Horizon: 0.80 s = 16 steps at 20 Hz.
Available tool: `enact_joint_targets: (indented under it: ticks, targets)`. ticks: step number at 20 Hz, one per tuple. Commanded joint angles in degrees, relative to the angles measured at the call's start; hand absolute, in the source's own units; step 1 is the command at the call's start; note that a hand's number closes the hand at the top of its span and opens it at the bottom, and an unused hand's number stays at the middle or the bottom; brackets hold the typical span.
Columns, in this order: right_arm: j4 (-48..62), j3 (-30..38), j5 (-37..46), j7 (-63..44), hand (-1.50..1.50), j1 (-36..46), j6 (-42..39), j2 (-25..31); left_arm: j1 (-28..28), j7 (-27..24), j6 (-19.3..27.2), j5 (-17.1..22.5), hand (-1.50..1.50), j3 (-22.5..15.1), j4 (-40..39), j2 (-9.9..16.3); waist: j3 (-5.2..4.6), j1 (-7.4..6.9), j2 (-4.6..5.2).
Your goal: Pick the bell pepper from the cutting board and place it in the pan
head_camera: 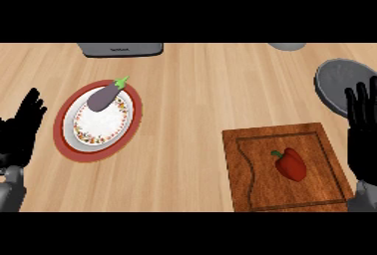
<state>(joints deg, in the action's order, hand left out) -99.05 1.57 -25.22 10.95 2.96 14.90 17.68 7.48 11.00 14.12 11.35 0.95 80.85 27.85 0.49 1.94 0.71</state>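
On the cutting board, toward its right half and roughly midway between its near and far edges, lies the red bell pepper, its green stem pointing to the board's far left corner. It sits inside the groove that runs round the board's face, and nothing touches it. Just beside it, to the right, the right hand stands over the board's right edge with its fingers straight and spread wide, fingertips up toward the far side of the counter; it holds nothing and stays apart from the pepper, which lies level with the hand's palm. Beyond that hand, at the counter's right edge, the dark grey pan shows as a round shape, partly hidden behind the fingers. Well apart on the left half of the counter a white plate with a patterned rim rests on a red mat, and a purple eggplant lies across the plate's far rim, green stem pointing away. At the counter's left edge the left hand rests open, fingers up and relaxed, holding nothing. A grey appliance shows at the far edge.
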Motion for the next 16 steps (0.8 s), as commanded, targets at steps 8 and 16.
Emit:
enact_joint_targets:
  ticks: [8, 16]
  targets:
    - [5.0, -9.9, -0.5, -0.3, 1.50, 8.0, -36.3, 18.6, 2.6, -12.0, -5.6, 1.1, 0.00, -12.6, 8.1, -13.7, -0.45, -3.79, 0.34]
    - [18.3, -2.9, 5.6, 21.1, -1.50, 10.6, -63.3, 31.4, -1.2, -16.7, -4.4, -1.7, 0.00, -16.5, 8.6, -17.2, -0.18, -3.66, -0.13]
